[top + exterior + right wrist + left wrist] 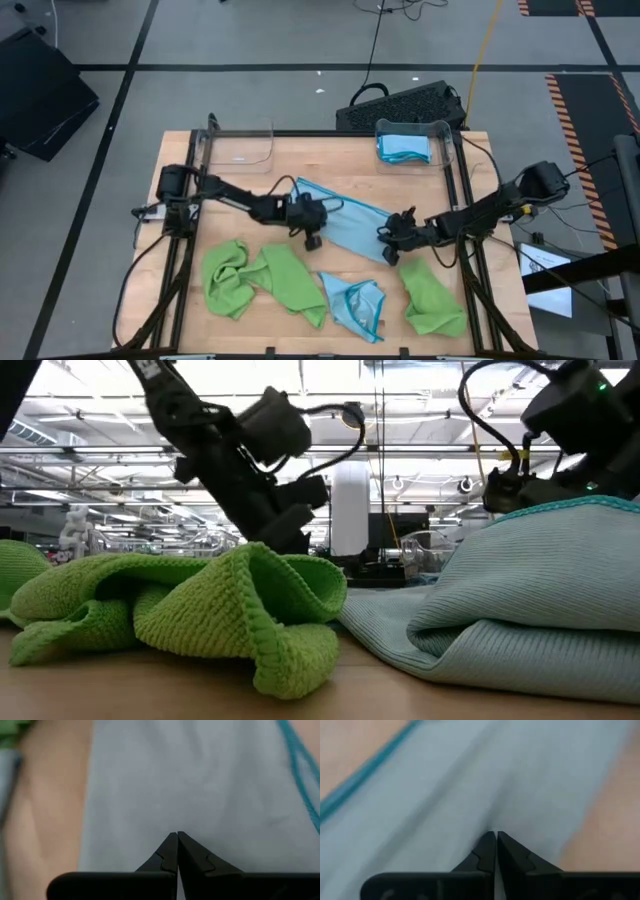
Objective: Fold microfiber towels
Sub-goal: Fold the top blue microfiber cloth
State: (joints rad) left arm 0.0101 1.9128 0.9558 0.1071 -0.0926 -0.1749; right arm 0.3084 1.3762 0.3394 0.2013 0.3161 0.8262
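Progress is early: folded blue towels [402,146] sit in a bin; left end effector [312,222] and right end effector [392,236] each pinch the spread blue towel [345,222]; green towels [262,279] wait crumpled.

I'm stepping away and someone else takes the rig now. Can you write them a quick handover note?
Left gripper: shut on the blue towel at mid-table, at its left end.
Right gripper: shut on the same towel's right end.
Done: a few folded blue towels lie in the right bin.
Left: finish this fold; then the two green towels front left, a crumpled blue one at front centre and a green one front right.
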